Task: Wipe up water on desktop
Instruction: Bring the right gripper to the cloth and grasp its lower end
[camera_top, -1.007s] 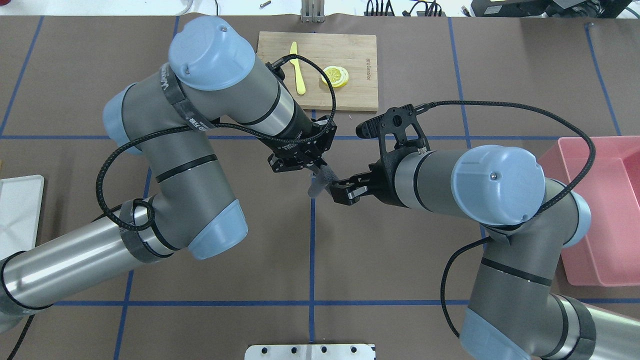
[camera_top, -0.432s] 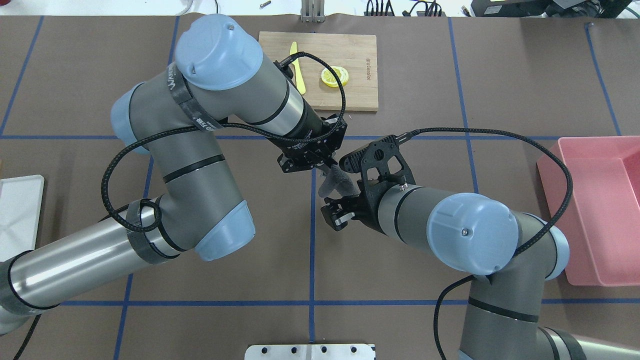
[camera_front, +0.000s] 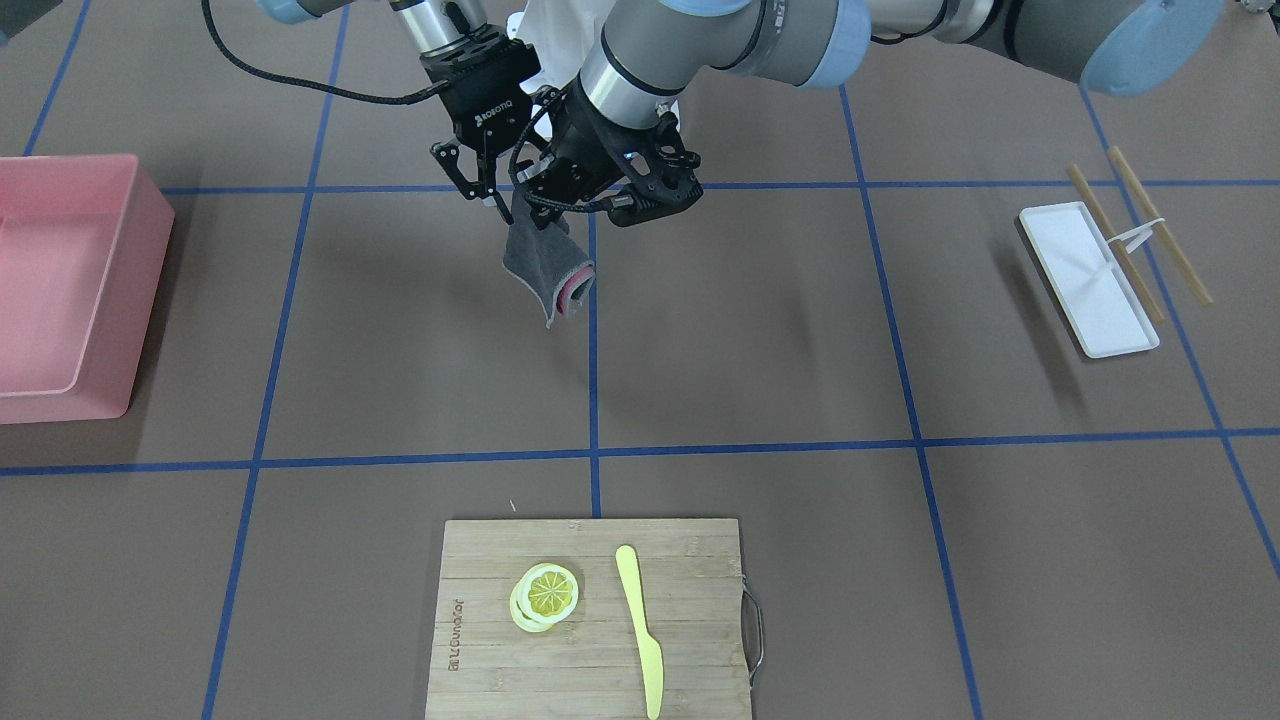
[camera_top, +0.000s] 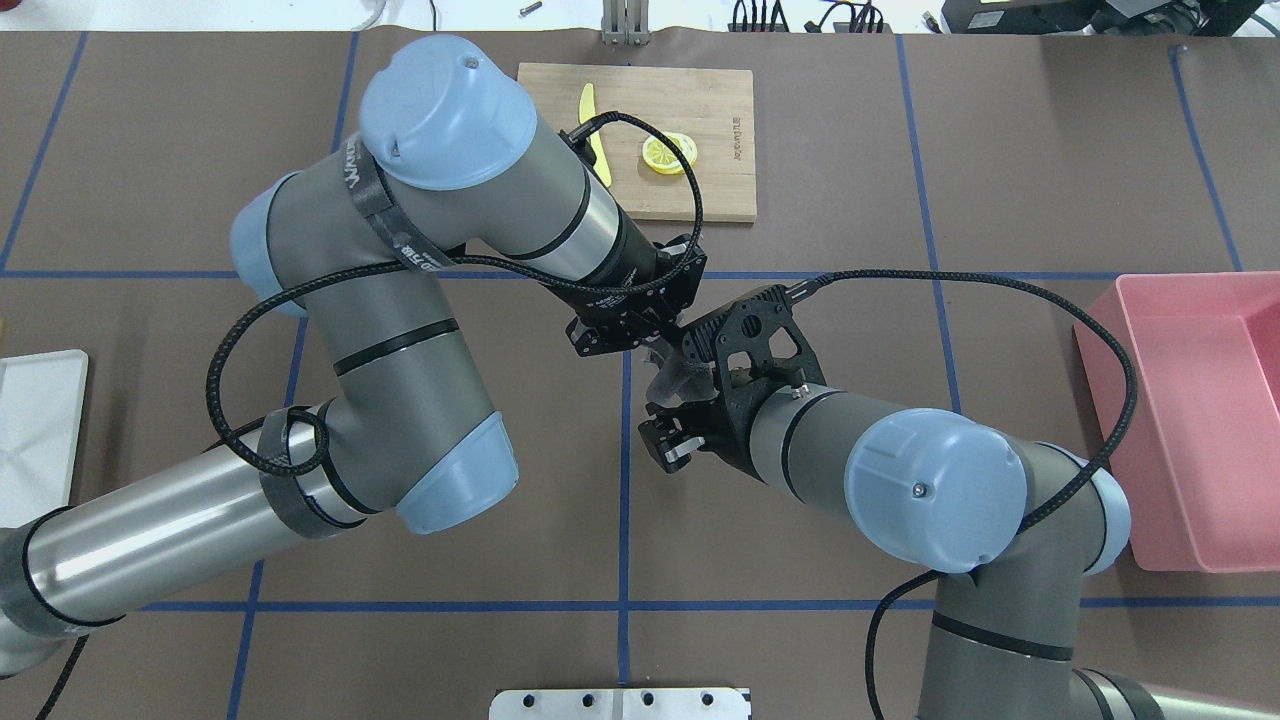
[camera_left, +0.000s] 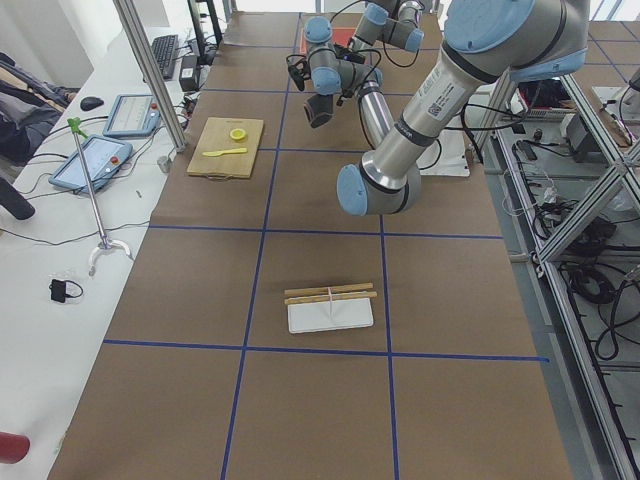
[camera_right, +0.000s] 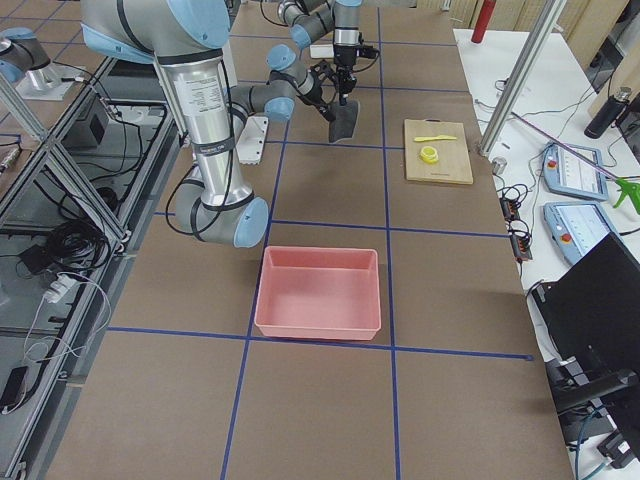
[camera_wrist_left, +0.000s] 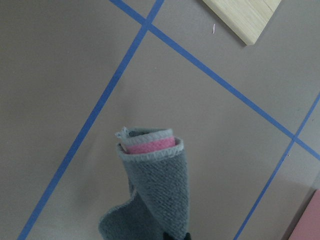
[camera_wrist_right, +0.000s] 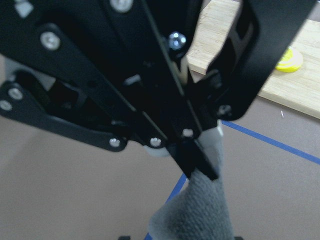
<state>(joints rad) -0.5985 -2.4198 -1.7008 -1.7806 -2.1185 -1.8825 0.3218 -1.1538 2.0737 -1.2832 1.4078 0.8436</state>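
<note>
**A:** From overhead, what sat in the containers?

**B:** The pink tub (camera_top: 1225, 440) stood at the right edge and the white tray (camera_top: 40, 420) at the left edge, partly cut off. The board (camera_top: 720, 180) on the far side carried lemon slices (camera_top: 668, 153) and a yellow knife (camera_top: 590, 110).

**A:** And the arms?

**B:** Both bent at the elbow and reached in to the central blue line. The left end effector (camera_top: 650, 345) was clamped on the top of a grey cloth (camera_top: 672, 375). The right end effector (camera_top: 662, 443) sat just beside it, jaws apart, gripping nothing.

**A:** Facing the robot?

**B:** The cloth hung folded, with a pink edge showing, over the brown worktop (camera_top: 1050, 150) by the middle tape line. Two wooden sticks (camera_front: 1180, 256) lay just beside the tray.

**A:** The end views?

**B:** Both showed the cloth dangling between the robot and the board, well apart from the tub.

**A:** The wrist cameras?

**B:** The left one looked down the cloth to the worktop, with a board corner at the top. The right one showed the left's fingers (camera_wrist_right: 197, 160) pinching the cloth, and its own tips spread at the bottom edge on either side.
</note>
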